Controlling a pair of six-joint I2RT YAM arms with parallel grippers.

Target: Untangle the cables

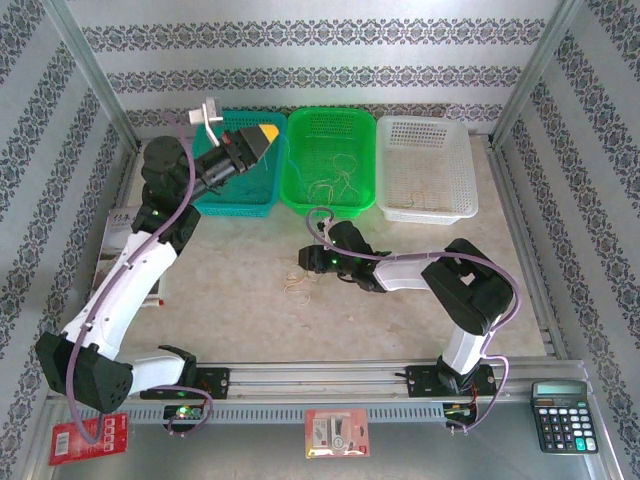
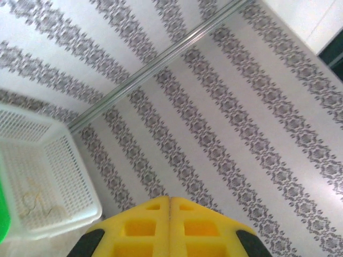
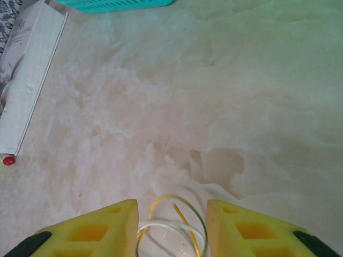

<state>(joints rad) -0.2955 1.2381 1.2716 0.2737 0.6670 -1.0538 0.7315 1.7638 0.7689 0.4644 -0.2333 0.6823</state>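
A small tangle of thin cables [image 1: 297,283] lies on the pale table in front of the green basket. My right gripper [image 1: 304,266] hangs low over it. In the right wrist view the yellow fingers [image 3: 96,230] stand apart, and loops of white, yellow and green cables [image 3: 177,225] lie on the table between them, untouched by either pad; the right gripper [image 3: 171,214] is open. My left gripper [image 1: 271,132] is raised above the teal basket, its yellow fingers pressed together on a thin blue cable. More cables lie in the green basket [image 1: 335,182] and in the white basket [image 1: 425,202].
Three baskets line the back: teal [image 1: 215,205], green [image 1: 300,200] and white [image 1: 465,190]. A white booklet [image 1: 115,245] lies at the left edge of the table. A calculator [image 1: 563,415] and red packets [image 1: 85,440] sit on the near rail.
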